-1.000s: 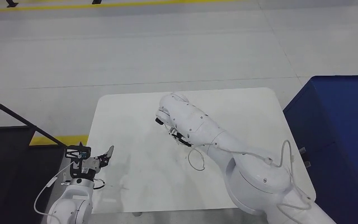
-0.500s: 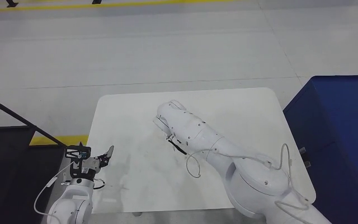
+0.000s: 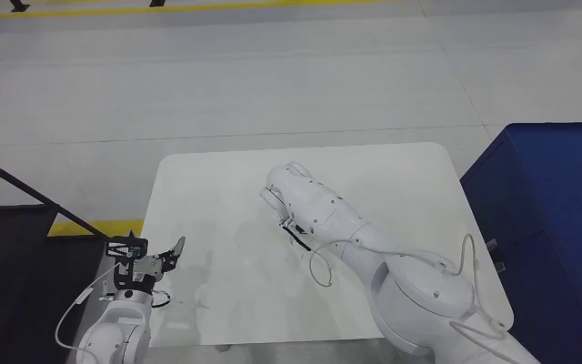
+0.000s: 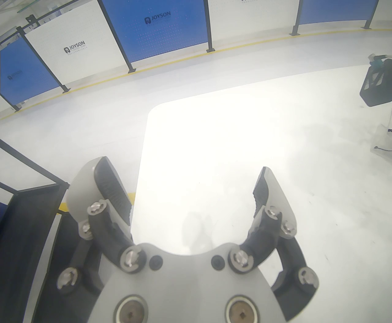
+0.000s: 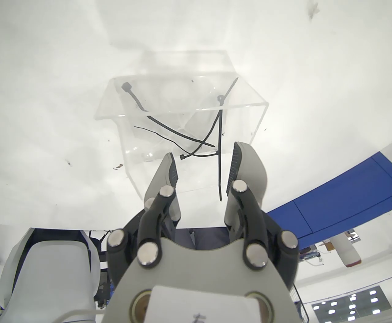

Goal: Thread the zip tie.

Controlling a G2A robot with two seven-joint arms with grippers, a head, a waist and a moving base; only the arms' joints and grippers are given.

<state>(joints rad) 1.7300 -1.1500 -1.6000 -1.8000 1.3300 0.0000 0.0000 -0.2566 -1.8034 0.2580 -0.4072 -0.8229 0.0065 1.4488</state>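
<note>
Bright, flat light came from overhead. In the top view the tabletop (image 3: 209,191) read evenly white, with faint grey mottling near its middle, and the floor (image 3: 273,73) toward 12 o'clock was a darker grey. In the left wrist view glare washed the tabletop (image 4: 214,137) almost blank, and the barrier panels (image 4: 159,27) bowed with lens distortion. In the right wrist view the clear box (image 5: 248,91) caught thin highlights along its edges.

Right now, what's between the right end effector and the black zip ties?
In the right wrist view, nothing I can see: the open right end effector faces the black plastic zip ties in a clear plastic box, whose see-through wall may intervene.
</note>
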